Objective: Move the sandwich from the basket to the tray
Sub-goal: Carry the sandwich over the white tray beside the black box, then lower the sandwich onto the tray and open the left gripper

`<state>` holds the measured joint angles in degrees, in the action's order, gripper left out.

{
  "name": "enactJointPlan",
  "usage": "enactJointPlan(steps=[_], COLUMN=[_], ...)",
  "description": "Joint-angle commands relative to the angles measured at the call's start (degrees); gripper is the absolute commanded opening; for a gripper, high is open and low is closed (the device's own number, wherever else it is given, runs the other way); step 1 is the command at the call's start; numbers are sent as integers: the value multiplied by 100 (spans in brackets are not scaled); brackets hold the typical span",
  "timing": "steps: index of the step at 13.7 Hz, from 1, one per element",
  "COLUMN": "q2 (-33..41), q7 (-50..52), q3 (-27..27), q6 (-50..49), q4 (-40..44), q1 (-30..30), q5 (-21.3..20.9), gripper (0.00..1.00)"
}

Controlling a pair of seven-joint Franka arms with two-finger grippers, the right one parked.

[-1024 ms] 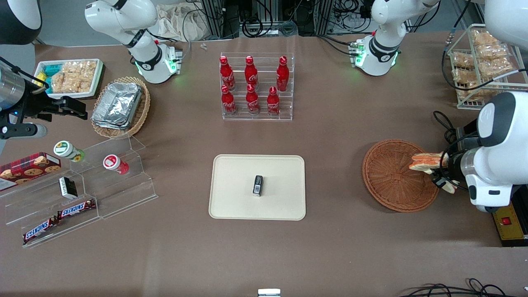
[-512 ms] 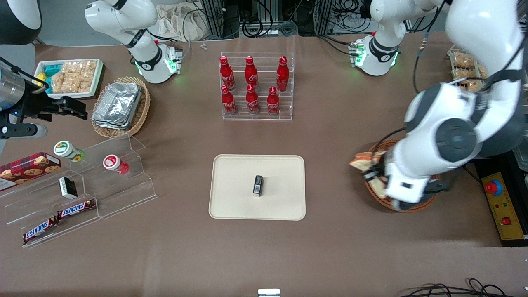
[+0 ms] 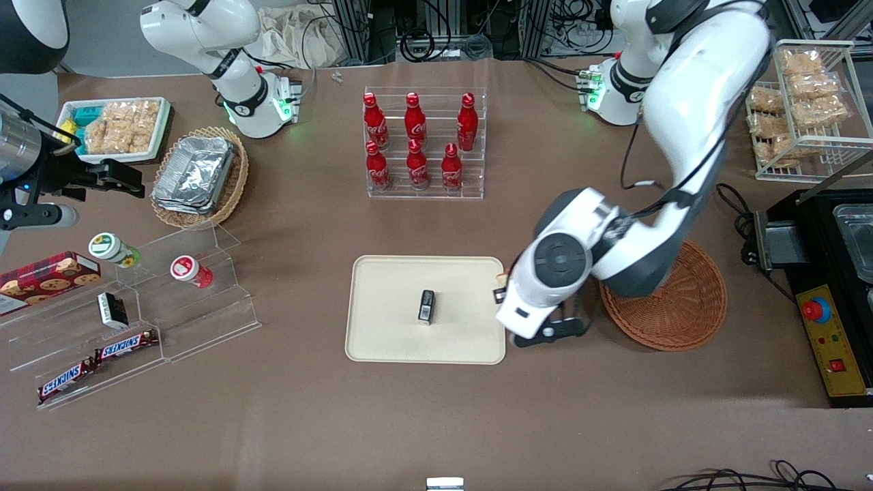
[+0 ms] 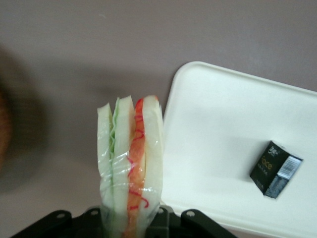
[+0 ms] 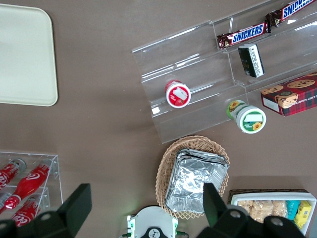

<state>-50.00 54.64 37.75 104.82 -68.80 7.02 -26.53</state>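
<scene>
Brown table (image 3: pixel 436 423) first: flat cream rectangular tray with rounded corners (image 3: pixel 389 327) sits mid-table, round reddish-brown woven wicker basket (image 3: pixel 689 310) beside it toward the working arm's end, nothing visible in the basket's exposed part

White left arm (image 3: pixel 614 239) reaches from above the basket to the tray's near edge. Its gripper (image 4: pixel 131 225) hovers over the tray rim on the basket side, jaws clamped on the plastic-wrapped triangular white-bread sandwich with orange-red and green filling (image 4: pixel 130 163). Wrist view shows the wedge standing out from the jaws, straddling bare table and tray rim, in the air, not on the tray yet. In the front view only a sliver of it (image 3: pixel 502 277) shows by the wrist

Small black box with barcode label (image 3: pixel 426 305) lies near tray centre

Judgement: transport about done, placement left. To do it well:
- carry further inward so the whole wedge clears the rim, not half on it
- aim at the bare strip between rim and black box, don't land on the box
- lower until the wrap touches the tray surface, then release; a drop from height could tip or roll the wedge
- retract straight up so the fingers don't drag the wrap
</scene>
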Motion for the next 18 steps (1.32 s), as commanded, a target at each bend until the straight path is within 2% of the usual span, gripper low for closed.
enactJointPlan(steps=[1, 4, 9, 11, 12, 13, 15, 18], q2=[-475, -686, -748, -748, -757, -757, -757, -722], q7=[74, 65, 30, -5, -119, -303, -375, -375], q3=[-407, -953, -954, -954, -954, -954, -954, -954], q6=[362, 425, 636, 645, 715, 872, 1171, 1137], q4=[315, 315, 332, 332, 332, 332, 315, 315], q1=[544, 1124, 1222, 1222, 1222, 1205, 1170, 1161], q5=[-221, -212, -221, -230, -230, -221, -168, -168], gripper=[3, 3, 4, 10, 23, 55, 100, 100])
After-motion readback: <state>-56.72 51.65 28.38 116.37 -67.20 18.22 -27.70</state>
